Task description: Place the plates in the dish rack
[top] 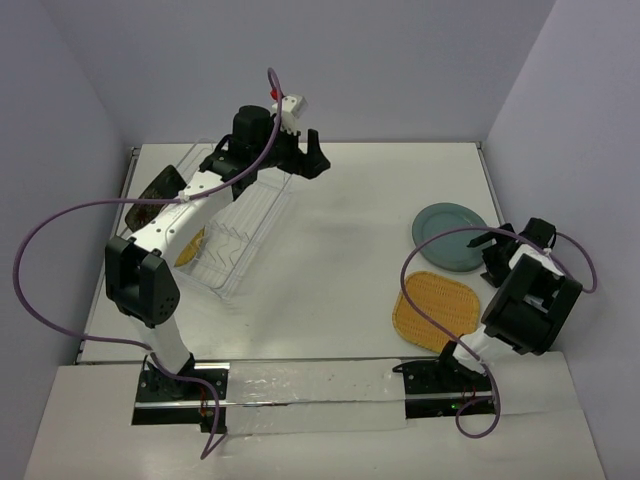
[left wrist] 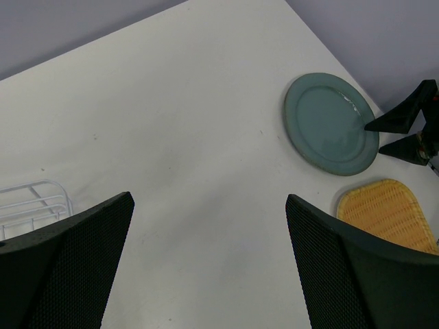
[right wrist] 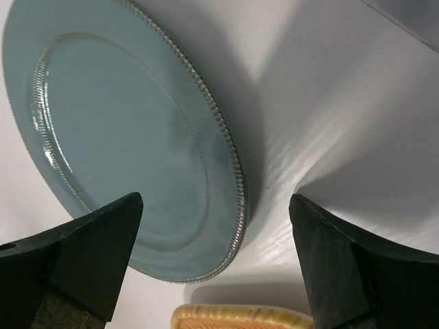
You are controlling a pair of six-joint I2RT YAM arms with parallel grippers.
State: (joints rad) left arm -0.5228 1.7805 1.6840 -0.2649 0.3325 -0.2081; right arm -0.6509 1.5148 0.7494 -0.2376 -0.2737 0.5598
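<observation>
The teal-grey round plate (top: 448, 236) lies flat on the table at the right. It also shows in the left wrist view (left wrist: 331, 123) and the right wrist view (right wrist: 116, 130). My right gripper (top: 492, 256) (right wrist: 216, 202) is open, low at the plate's right rim, with the rim between its fingers. The orange-yellow woven plate (top: 436, 308) (left wrist: 391, 212) (right wrist: 240, 317) lies just in front of the teal one. The dish rack (top: 245, 235) stands at the left. The black plate (top: 153, 190) and the round yellow woven plate (top: 190, 248) sit at the rack's left side, partly hidden by my left arm. My left gripper (top: 305, 156) (left wrist: 209, 200) is open and empty, above the rack's far right corner.
A corner of the rack's white wire (left wrist: 34, 199) shows at the left of the left wrist view. Grey walls close in the table at the back and on both sides. The right arm's cable (top: 440, 250) loops over the two plates on the right.
</observation>
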